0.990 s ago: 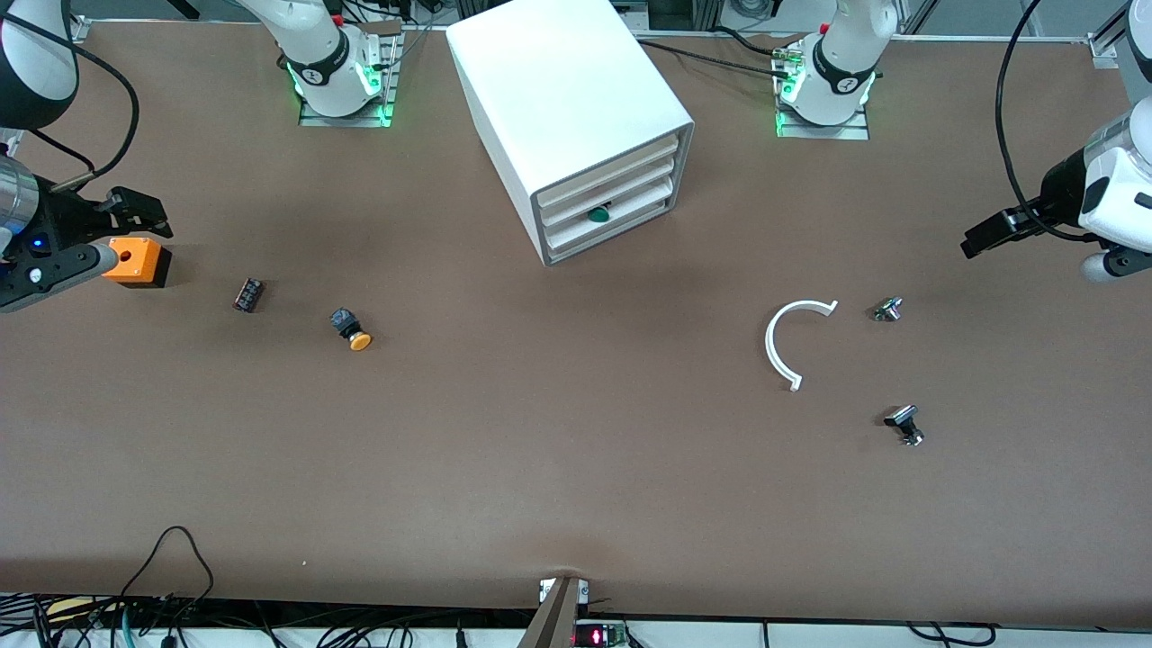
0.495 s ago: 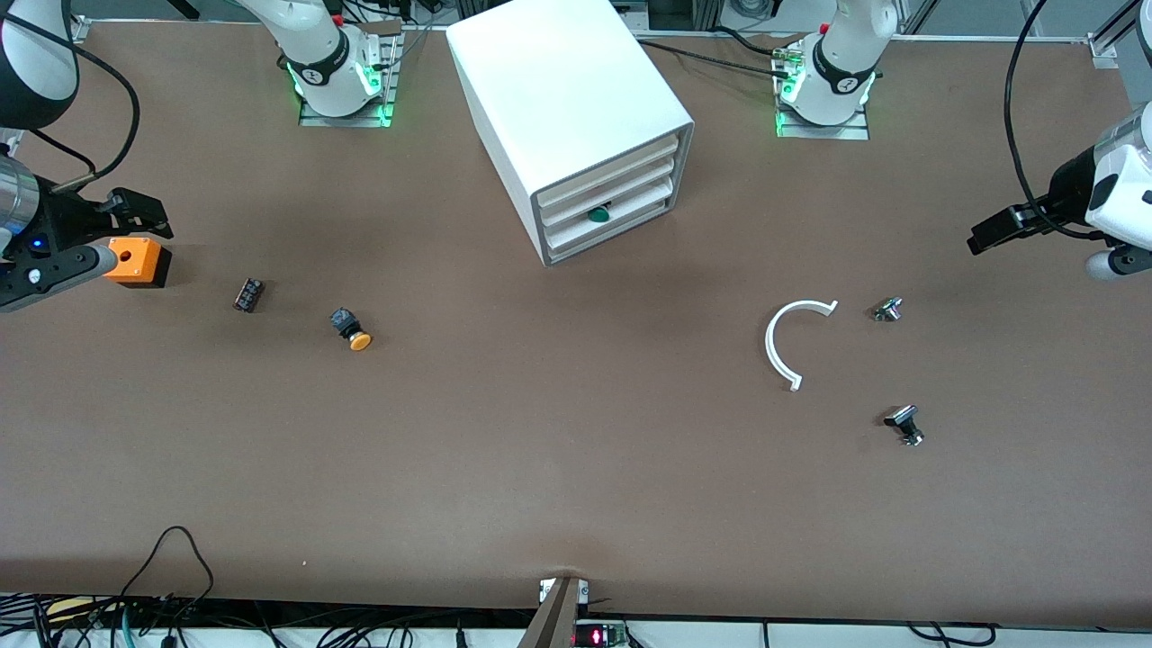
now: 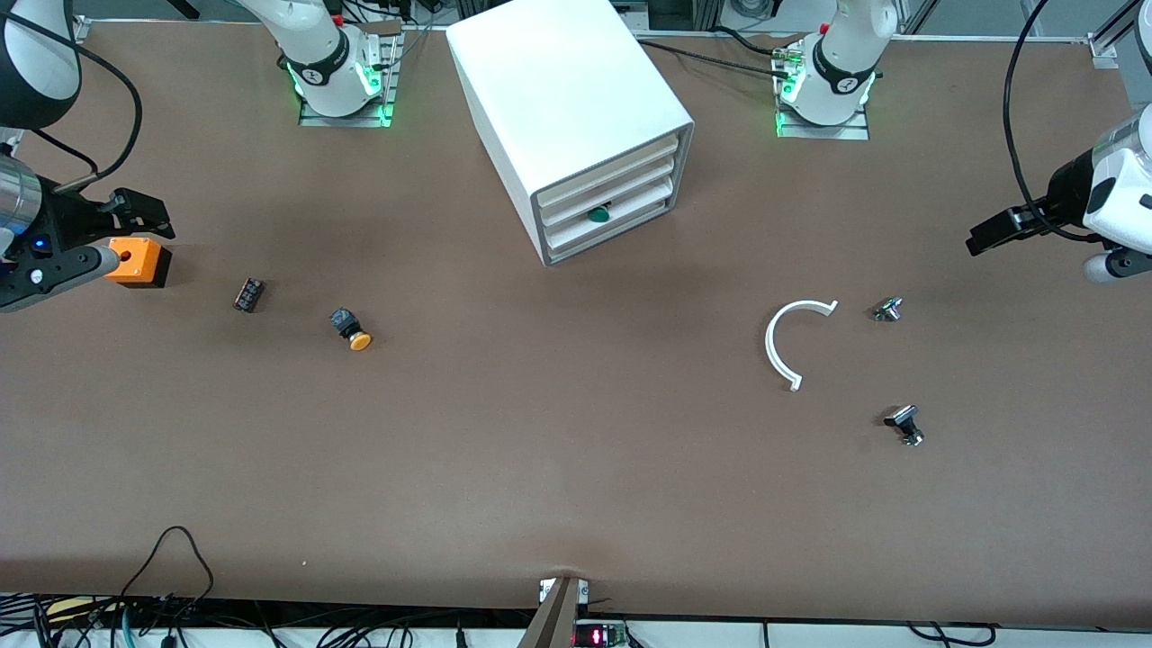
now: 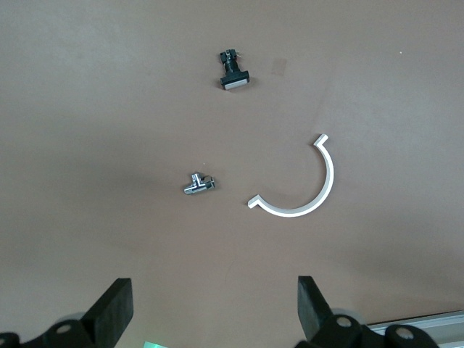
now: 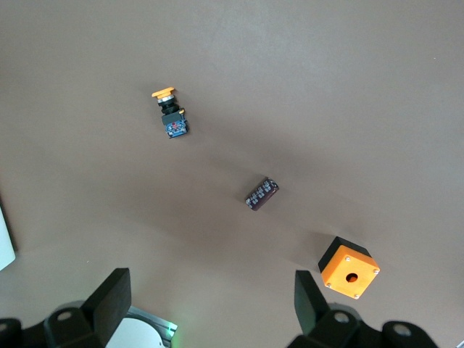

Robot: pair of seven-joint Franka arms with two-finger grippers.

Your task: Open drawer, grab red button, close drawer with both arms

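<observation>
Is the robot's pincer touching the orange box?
Apart. The right wrist view shows the open right pincer up in the air, with bare brown table between its fingers and the small orange plastic box.

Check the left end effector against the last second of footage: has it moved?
Yes, slightly. The left end effector has drifted toward the left arm's end of the table, away from the white curved piece, which has stayed put. Its fingers are open, holding nothing.

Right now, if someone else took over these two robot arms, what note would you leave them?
Left gripper: open, empty, up over the left arm's end of the table.
Right gripper: open, empty, over the right arm's end by the orange box.
Cabinet: all three drawers shut; something green shows at the middle one.
No red button in sight.
Done: nothing. Left: open drawer, take button, close drawer.
</observation>
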